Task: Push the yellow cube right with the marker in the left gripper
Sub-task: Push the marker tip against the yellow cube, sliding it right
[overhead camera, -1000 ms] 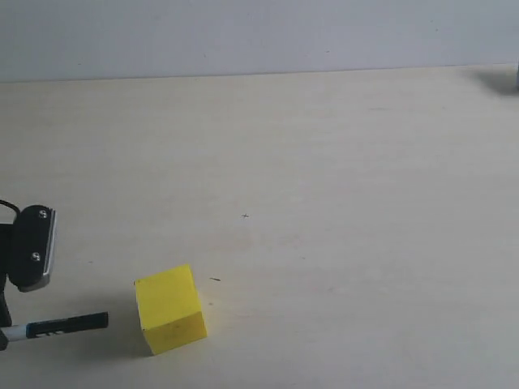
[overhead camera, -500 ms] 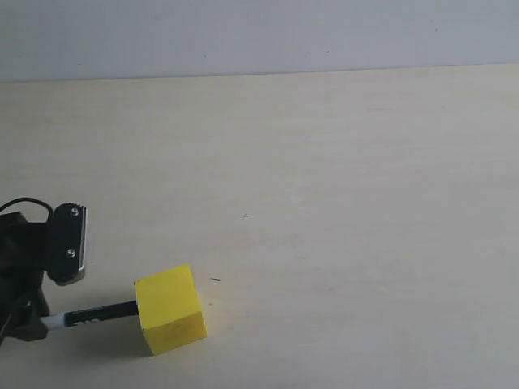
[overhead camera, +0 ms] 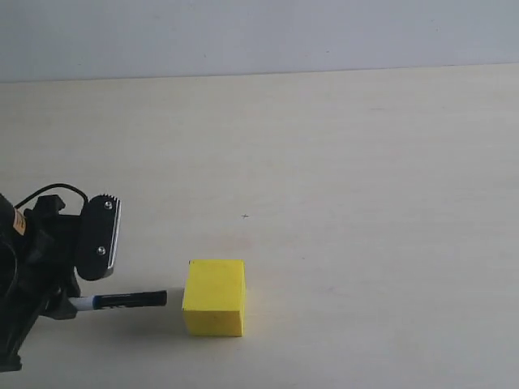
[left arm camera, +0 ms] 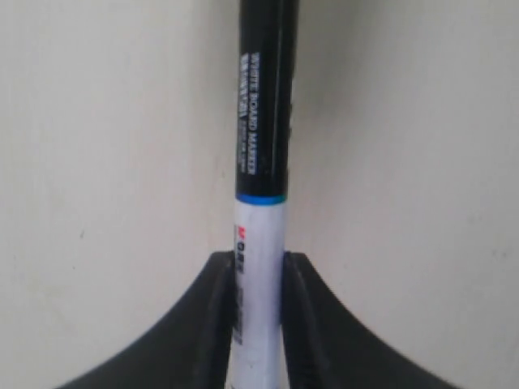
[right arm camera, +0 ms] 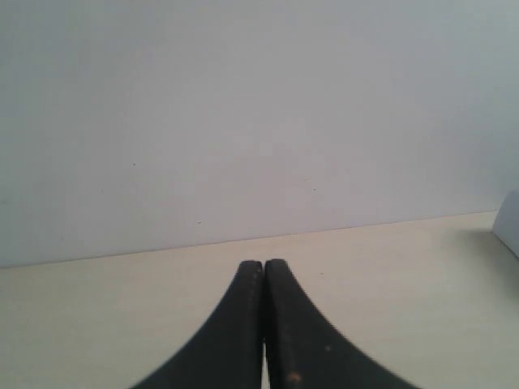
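Note:
The yellow cube (overhead camera: 214, 297) rests on the pale table near the front, left of centre. My left gripper (overhead camera: 69, 306) is at the far left, shut on the marker (overhead camera: 122, 301), which lies level and points right at the cube. A small gap shows between the marker's black tip and the cube's left face. In the left wrist view the fingers (left arm camera: 219, 308) clamp the white barrel of the marker (left arm camera: 261, 130) and the cube is out of frame. My right gripper (right arm camera: 263, 267) is shut on nothing, facing the back wall; it does not appear in the exterior view.
The pale table (overhead camera: 340, 203) stretches to the right of the cube up to the grey back wall (overhead camera: 259, 36). A black plate (overhead camera: 101, 237) on the left arm stands above the marker. A pale object edge (right arm camera: 509, 223) shows at the side of the right wrist view.
The left gripper moved right with the marker, whose tip met the cube. The cube slid right and turned square to the view. A small gap now separates tip and cube.

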You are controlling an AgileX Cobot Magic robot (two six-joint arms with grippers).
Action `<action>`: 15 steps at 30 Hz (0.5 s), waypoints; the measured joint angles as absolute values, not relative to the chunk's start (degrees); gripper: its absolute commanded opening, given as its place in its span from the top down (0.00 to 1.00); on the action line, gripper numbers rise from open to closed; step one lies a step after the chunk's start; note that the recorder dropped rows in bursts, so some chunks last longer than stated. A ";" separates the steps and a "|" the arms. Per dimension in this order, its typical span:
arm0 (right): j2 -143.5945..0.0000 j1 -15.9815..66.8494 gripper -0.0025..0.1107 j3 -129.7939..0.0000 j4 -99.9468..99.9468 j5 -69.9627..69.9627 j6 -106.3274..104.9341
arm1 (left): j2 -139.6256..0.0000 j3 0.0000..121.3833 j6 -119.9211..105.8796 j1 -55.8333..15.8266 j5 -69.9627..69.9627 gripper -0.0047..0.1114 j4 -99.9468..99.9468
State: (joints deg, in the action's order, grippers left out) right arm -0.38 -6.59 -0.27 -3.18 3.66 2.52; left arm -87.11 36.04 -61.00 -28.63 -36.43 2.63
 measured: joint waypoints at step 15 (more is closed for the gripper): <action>-0.38 -6.59 0.98 -0.27 -3.18 3.66 2.52 | -91.57 41.06 -61.50 -28.63 -42.12 0.96 -1.08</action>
State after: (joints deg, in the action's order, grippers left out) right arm -0.38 -6.59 -0.27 -3.18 3.66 2.52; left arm -91.57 41.06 -61.50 -28.63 -42.12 -1.08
